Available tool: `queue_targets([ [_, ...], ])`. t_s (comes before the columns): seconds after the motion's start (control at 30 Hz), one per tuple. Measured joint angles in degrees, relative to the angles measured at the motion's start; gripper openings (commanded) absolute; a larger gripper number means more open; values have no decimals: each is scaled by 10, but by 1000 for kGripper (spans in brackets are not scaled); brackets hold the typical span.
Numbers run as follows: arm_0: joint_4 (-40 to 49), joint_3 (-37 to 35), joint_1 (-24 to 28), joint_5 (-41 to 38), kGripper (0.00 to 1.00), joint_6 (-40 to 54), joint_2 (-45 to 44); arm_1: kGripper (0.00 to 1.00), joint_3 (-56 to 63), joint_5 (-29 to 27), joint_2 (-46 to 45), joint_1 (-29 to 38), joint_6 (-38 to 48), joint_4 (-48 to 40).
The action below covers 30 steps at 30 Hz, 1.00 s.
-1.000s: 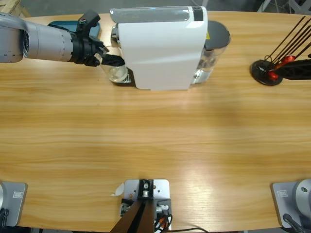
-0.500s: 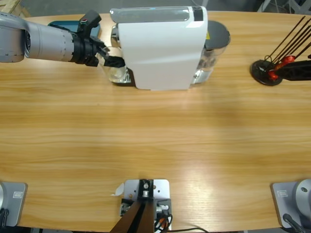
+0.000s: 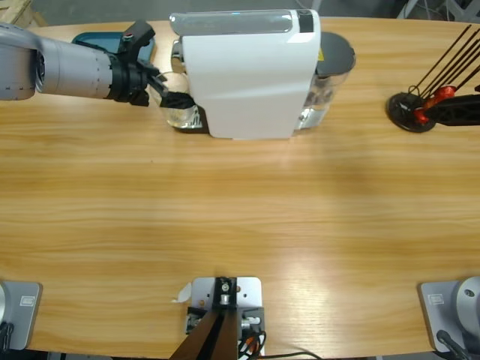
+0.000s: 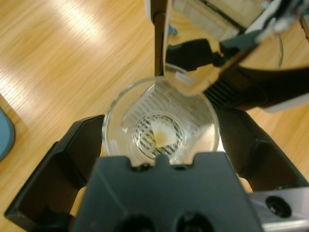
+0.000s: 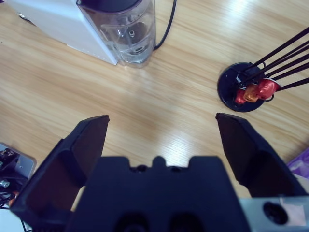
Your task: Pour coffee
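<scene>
Left claw reaches in from the left edge in the high view and sits around a clear glass cup on the drip tray under the spout of the white coffee machine. In the left wrist view both jaws flank the cup wall closely; they look closed on it, though contact is hard to confirm. The cup is empty, with the tray grille visible through the glass. Right claw hangs wide open and empty above the bare table, with the machine's water tank and a black stand of sticks with red-orange beads ahead of it. Judgement: brewing looks not yet started; the cup is in place on the tray, so letting go of it and withdrawing are still left.
</scene>
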Motion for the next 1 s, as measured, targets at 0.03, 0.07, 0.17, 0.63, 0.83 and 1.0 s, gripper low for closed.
queue_targets([
  [0.03,0,4,0,0,1000,0,-4,1000,1,0,0,0,0,0],
  [0.07,0,8,0,0,1000,0,-9,1000,2,0,0,0,0,0],
  [0.17,1,23,0,0,1000,0,-25,1000,3,0,0,0,0,0],
  [0.63,23,79,1,-4,996,-23,-110,1000,15,2,0,0,0,-15],
  [0.83,23,129,37,38,996,-103,-157,1000,24,2,0,0,0,-22],
  [1.0,-1,134,51,54,996,-159,-141,1000,26,3,0,0,0,-26],
])
